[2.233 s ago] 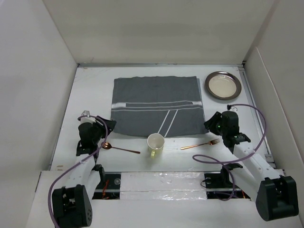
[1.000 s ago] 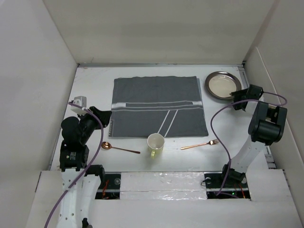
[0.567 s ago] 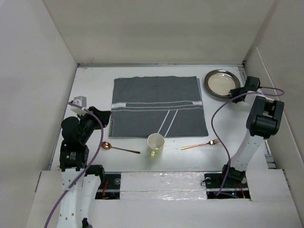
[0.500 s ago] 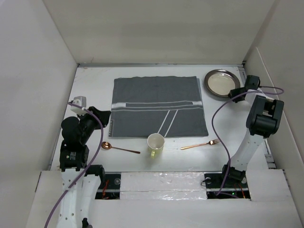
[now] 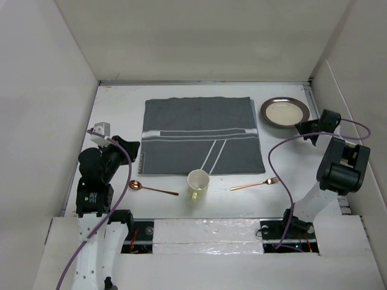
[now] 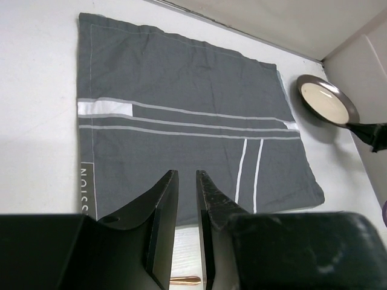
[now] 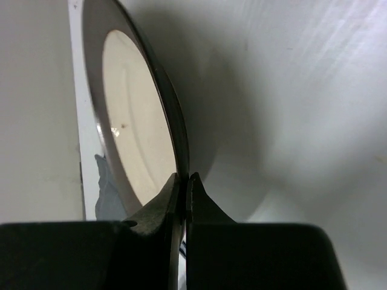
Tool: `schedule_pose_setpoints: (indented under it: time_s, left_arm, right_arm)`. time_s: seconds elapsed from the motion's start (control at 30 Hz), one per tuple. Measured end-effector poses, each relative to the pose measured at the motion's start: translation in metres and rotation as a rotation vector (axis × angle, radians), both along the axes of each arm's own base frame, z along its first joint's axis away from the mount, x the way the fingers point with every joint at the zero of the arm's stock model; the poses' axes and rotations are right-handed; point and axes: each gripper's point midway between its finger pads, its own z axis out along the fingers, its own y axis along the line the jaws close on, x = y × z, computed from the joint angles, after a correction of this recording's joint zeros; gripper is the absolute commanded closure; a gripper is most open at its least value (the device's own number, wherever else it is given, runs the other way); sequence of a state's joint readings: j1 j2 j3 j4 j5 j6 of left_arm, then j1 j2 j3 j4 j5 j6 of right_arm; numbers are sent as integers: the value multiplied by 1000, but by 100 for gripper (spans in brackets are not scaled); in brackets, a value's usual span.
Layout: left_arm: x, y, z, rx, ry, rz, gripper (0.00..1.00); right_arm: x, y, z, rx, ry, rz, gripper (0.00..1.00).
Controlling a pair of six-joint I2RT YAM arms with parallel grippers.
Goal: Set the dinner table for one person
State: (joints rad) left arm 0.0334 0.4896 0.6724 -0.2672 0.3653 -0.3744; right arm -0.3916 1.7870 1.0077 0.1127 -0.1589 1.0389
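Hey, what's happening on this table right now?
Table setting is underway. The right gripper is shut on the rim of the plate at the far right corner of the table. The left gripper hangs just left of the mat, jaws slightly apart, holding nothing. The cup, spoon and fork sit untouched along the mat's near edge.

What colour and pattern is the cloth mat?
The cloth mat is dark grey with white and pale grey stripes, some horizontal and two vertical. It shows clearest in the left wrist view.

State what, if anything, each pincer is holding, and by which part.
The right pincer is shut on the plate, gripping its near right rim. The left pincer holds nothing; its jaws stand slightly apart.
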Motion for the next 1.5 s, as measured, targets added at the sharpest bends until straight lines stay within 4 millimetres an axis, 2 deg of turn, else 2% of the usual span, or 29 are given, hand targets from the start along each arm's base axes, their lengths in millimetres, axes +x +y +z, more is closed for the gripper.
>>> schedule_pose_setpoints:
  time_s: [0.2,0.3,0.37,0.47,0.53,0.6,0.67,0.77,0.87,0.93,1.03,1.2,1.5]
  left_arm:
    - [5,-2,-9,-5,42,-14,86]
    - [7,-4,-14,-8,65,-26,84]
    - [8,-5,-17,-10,76,-30,83]
    - [9,-6,-20,-11,90,-40,82]
    - [10,-7,-22,-12,101,-45,82]
    - [11,-7,-24,-14,109,-48,81]
    - [12,-8,-25,-14,116,-50,80]
    - [12,-8,-27,-13,121,-53,80]
    - [13,-8,-29,-12,128,-54,79]
    - [13,-8,-29,-11,131,-54,79]
    - [14,-8,-30,-10,134,-55,78]
    - [14,-8,-31,-10,138,-55,77]
    - [14,-8,-31,-11,140,-58,77]
  right_arm:
    - [-51,-12,40,-19,-175,-15,100]
    - [-57,-4,75,-36,-290,20,100]
    - [-54,14,105,-53,-382,96,100]
    - [-48,65,138,-61,-488,263,100]
    - [-48,118,152,-50,-535,418,100]
    - [-55,176,156,-33,-549,593,100]
    - [-66,230,155,-13,-547,761,100]
    - [-83,292,144,27,-519,960,100]
    - [-89,330,126,70,-479,1080,100]
    - [-86,346,113,85,-448,1116,100]
    - [-75,360,89,82,-390,1119,100]
    - [-62,361,52,60,-283,1082,100]
    - [-52,361,24,23,-213,1067,100]
